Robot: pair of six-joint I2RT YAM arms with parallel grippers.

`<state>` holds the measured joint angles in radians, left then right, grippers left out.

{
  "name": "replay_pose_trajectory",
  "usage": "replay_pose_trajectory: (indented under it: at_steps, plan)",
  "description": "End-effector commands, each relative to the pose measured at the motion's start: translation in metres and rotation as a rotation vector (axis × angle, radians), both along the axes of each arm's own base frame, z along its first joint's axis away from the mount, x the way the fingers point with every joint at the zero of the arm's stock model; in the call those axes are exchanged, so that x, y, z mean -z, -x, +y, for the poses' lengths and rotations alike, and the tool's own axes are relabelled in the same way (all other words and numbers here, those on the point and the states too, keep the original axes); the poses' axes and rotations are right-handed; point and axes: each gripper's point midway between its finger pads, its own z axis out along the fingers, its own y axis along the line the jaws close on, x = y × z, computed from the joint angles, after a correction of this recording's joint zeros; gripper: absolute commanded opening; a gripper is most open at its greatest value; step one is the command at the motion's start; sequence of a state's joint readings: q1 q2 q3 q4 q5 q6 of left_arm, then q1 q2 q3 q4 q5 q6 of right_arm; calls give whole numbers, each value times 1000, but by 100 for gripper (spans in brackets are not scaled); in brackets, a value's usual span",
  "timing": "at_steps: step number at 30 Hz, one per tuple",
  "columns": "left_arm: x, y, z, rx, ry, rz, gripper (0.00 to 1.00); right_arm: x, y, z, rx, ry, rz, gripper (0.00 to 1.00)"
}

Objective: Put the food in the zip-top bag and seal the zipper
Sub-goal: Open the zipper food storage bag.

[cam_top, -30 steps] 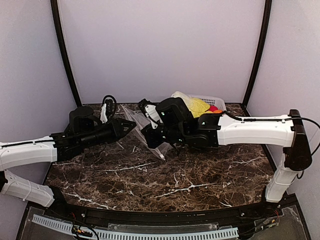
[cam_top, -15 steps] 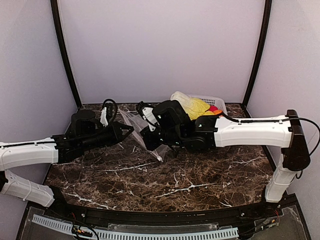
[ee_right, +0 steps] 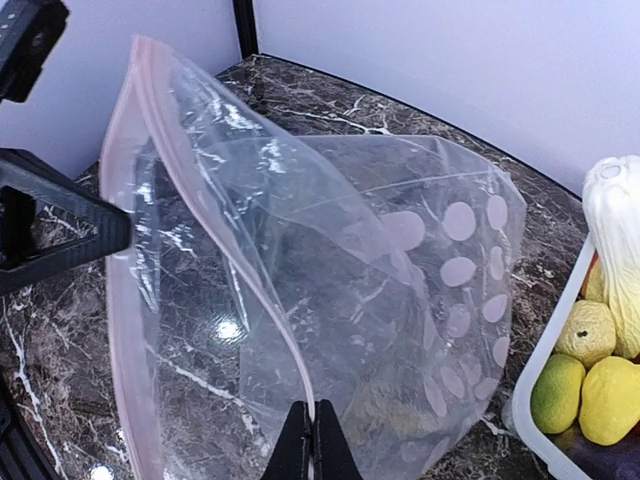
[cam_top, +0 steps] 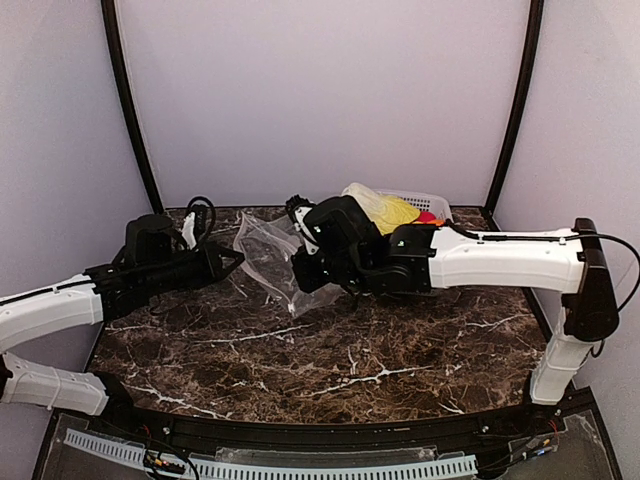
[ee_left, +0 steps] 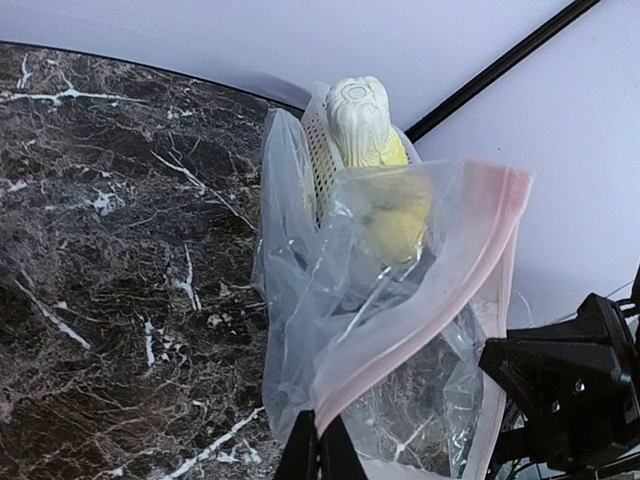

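So the zip-top bag (cam_top: 265,245) is up off the worktop (cam_top: 350,360), hanging between the two arms near the back-middle, just left of the white lattice basket (cam_top: 428,197).

Left fingers (ee_left: 310,460) are pressed together on the bag's mouth edge. In the left wrist view the pinkish zipper (ee_left: 430,310) strip runs straight down into them, so they're clamped on that lip. Right fingers (ee_right: 300,450) are also squeezed shut on the bag, on the other lip; from the right wrist view a thin pinkish line comes down right into the tips. Between the two grips the mouth gapes open, facing roughly the right wrist camera, and the pale dots printed on the far wall show through the plastic. The bag itself is crinkly and see-through, and the marble shows through it.

The food (ee_right: 585,370) is all in the basket, off to the right of the bag: a yellow lemon-looking piece, a green one beside it, a paler yellow one above those, a big whitish ridged thing sticking up, and a bit of dark purple at the bottom edge. From above I can only make out yellow and a bit of red-orange poking over the rim.
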<state>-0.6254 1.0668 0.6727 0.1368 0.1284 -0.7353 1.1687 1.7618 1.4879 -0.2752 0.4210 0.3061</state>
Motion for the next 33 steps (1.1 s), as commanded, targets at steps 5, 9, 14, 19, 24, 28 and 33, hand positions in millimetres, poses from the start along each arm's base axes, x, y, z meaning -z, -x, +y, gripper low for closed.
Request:
replay_pose_trajectory:
  at_steps: [5, 9, 14, 19, 24, 28, 33]
  plan:
    - [-50, 14, 22, 120, -279, -156, 1, -39, -36, -29, 160, -95, -10, 0]
    - [-73, 13, 12, 202, -330, -201, 1, -45, -38, -28, 158, -146, 8, 0]
    - [-75, 17, -14, 348, -293, -186, 1, -15, -36, -28, 129, -162, 104, 0]
    - [-56, 17, -31, 403, -214, -137, 1, 10, -17, -10, -25, -154, 181, 12]
    - [-57, 21, -44, 451, -124, -136, 1, 19, -8, 6, -114, -139, 219, 23]
    - [-56, 19, -45, 446, -119, -135, 1, 18, -8, 12, -130, -139, 221, 37]
    - [-53, 17, -44, 431, -112, -132, 1, 17, -6, 16, -136, -142, 218, 49]
